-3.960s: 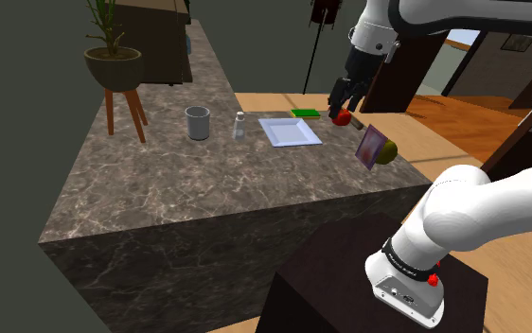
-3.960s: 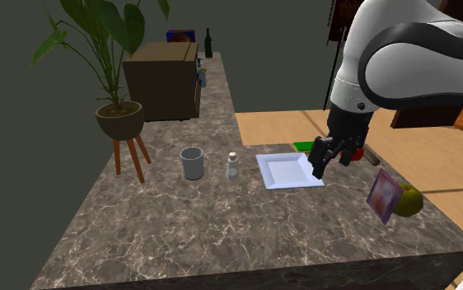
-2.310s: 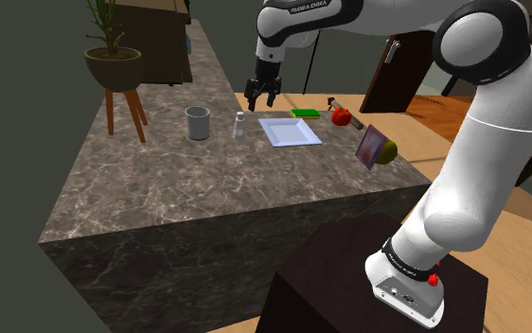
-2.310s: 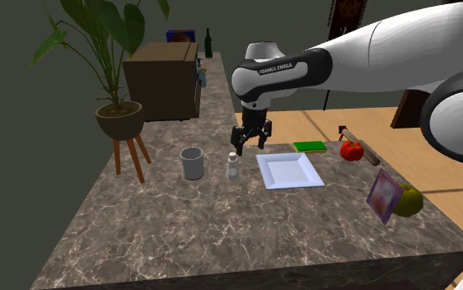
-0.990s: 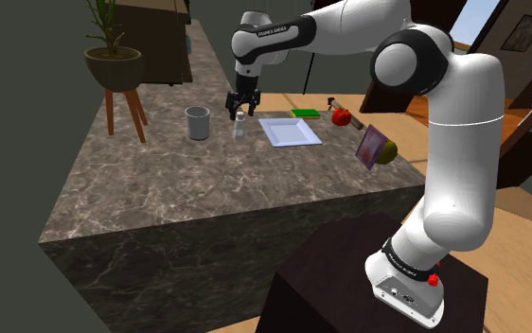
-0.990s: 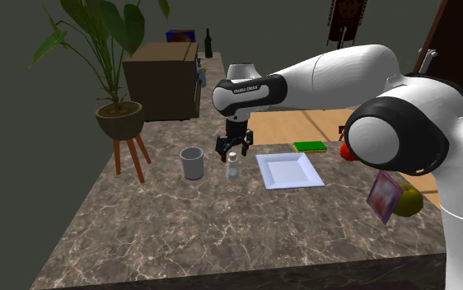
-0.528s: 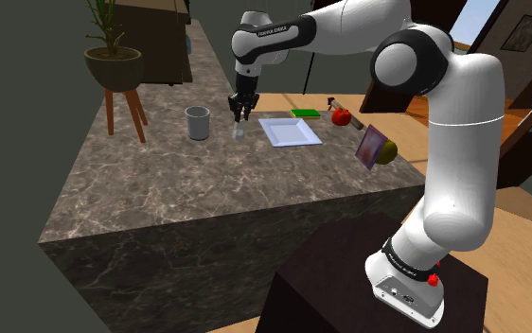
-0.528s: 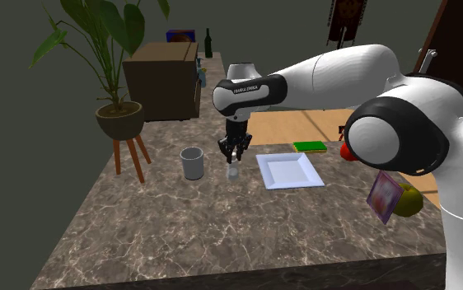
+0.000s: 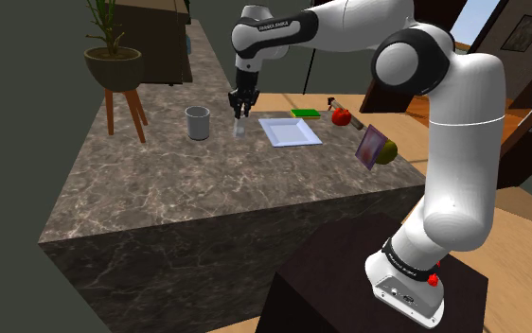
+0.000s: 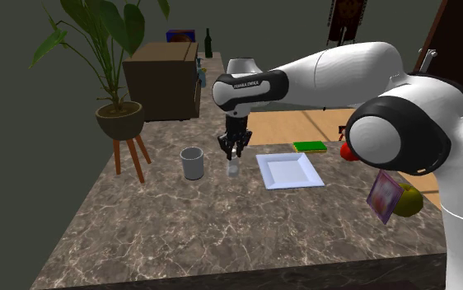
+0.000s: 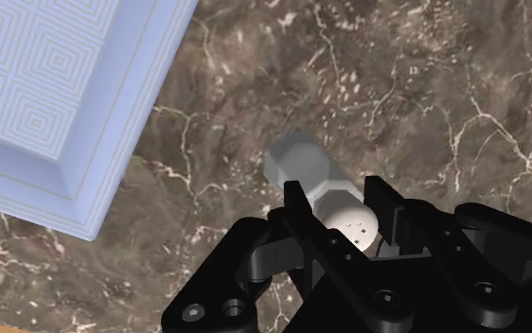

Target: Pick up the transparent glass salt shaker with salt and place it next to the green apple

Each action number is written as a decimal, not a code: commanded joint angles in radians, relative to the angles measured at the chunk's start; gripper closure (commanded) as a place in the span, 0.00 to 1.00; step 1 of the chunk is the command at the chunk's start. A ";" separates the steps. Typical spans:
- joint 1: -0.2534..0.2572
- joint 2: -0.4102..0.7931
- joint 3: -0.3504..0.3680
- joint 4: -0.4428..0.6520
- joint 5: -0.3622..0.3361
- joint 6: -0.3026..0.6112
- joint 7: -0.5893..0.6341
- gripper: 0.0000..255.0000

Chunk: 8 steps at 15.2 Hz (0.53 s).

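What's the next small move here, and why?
Probably a short straight lift. The fingers look shut on the salt shaker, which is beside the white plate and low at the marble counter. The green apple lies far past the plate, so clear the surface before carrying.

Top of the salt shaker [image 10: 233, 168] is buried in the gripper [image 10: 233, 156] pinching it just beside the plate [image 11: 27, 95], so both outside views only give you its lower body. The plate runs off the wrist view's edge. Past the plate's other side, the apple [image 9: 389, 150] sits half behind a purple card [image 9: 369, 147]. The red thing [image 9: 342, 118] behind the plate is another apple.
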 commanded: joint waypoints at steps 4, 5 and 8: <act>0.000 -0.016 -0.001 0.044 -0.003 -0.059 0.007 1.00; -0.001 -0.018 -0.001 0.054 -0.004 -0.072 0.008 1.00; -0.002 -0.022 -0.002 0.088 -0.005 -0.110 0.012 1.00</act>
